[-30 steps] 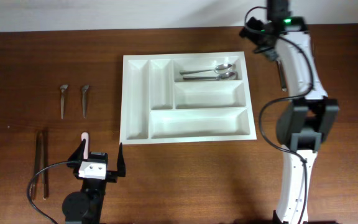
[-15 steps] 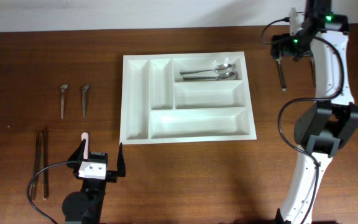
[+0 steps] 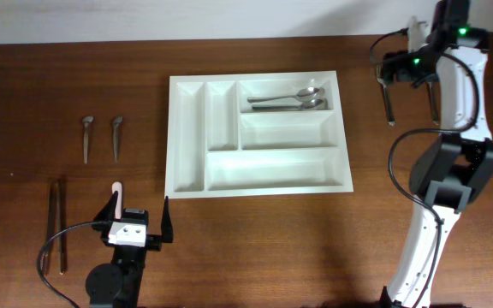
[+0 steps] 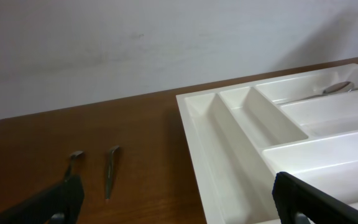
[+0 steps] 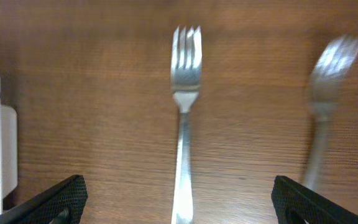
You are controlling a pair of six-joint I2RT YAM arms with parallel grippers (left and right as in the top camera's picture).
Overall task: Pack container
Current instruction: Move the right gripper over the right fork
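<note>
The white container is parked mid-counter, and two spoons are laid side by side in its top long compartment. Off to its right, the right end effector is held spread wide above a fork lying on the wood, with nothing pinched. A second fork is seen blurred beside it. The left end effector is spread too and held empty at the front left, close to the container.
</note>
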